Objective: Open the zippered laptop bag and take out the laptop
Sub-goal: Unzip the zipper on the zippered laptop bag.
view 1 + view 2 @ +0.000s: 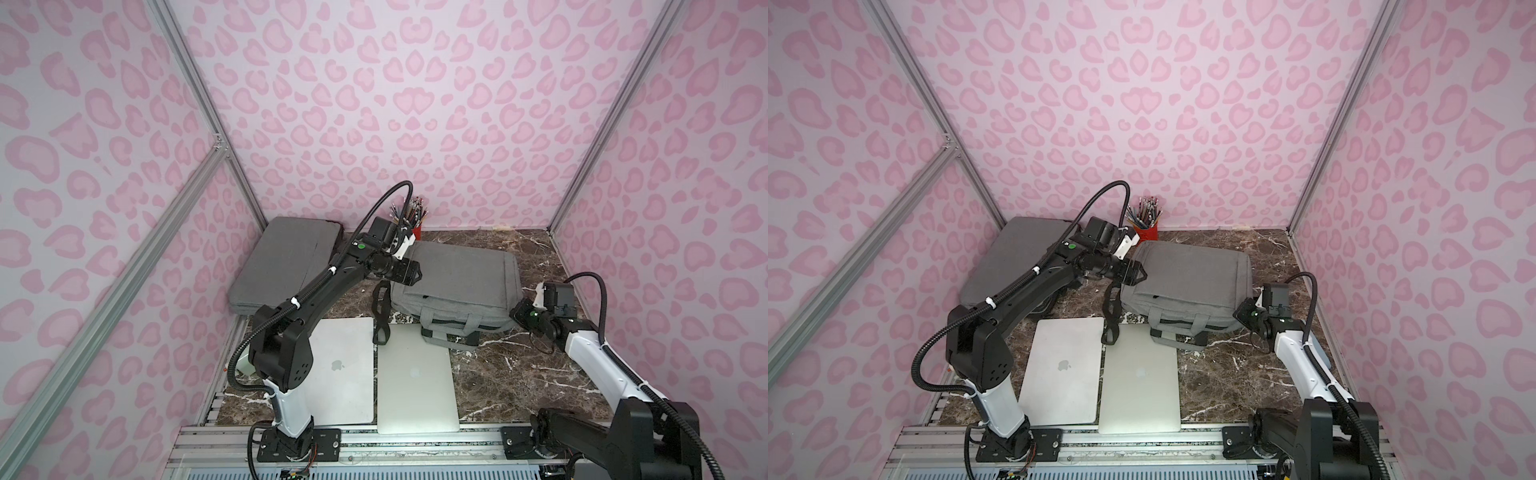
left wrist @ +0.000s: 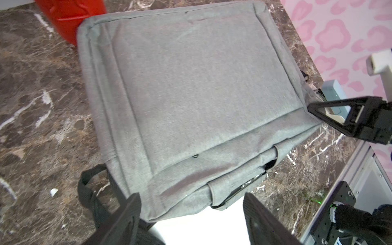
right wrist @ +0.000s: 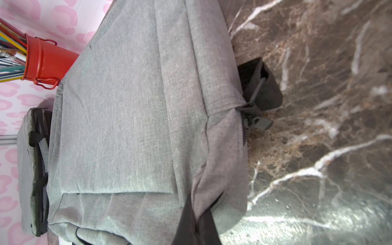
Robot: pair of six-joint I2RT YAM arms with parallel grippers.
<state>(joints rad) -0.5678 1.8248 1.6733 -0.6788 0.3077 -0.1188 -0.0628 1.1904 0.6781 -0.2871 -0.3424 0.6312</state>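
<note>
- The right wrist view alone is showing the zipper pull [image 3: 259, 124] on the side of the gray laptop bag [image 3: 131, 118], just above the marble table [image 3: 328, 106]; in both top views this detail is too small to tell.
- The left wrist view and both top views are showing a narrow dark slit [image 2: 244, 187] beside the bag's handles; I cannot tell what is lying inside.
- The left arm is reaching forward; the left gripper [image 1: 1138, 274] is hovering over the bag's near left corner with its jaws spread wide, holding nothing.
- The right arm is reaching in from the right; the right gripper [image 2: 311, 110] is closed, its tips touching the bag's near right corner; whether it is pinching fabric, I cannot tell.
- The bag is lying flat in the middle of the table; two silver laptops [image 1: 345, 370] are lying closed, side by side, in front of it; a black strap [image 1: 380, 311] is resting on a corner of one.
- A red cup [image 1: 1147, 232] at the far wall is holding pencils; a second gray bag [image 1: 286, 262] is lying at the far left.
</note>
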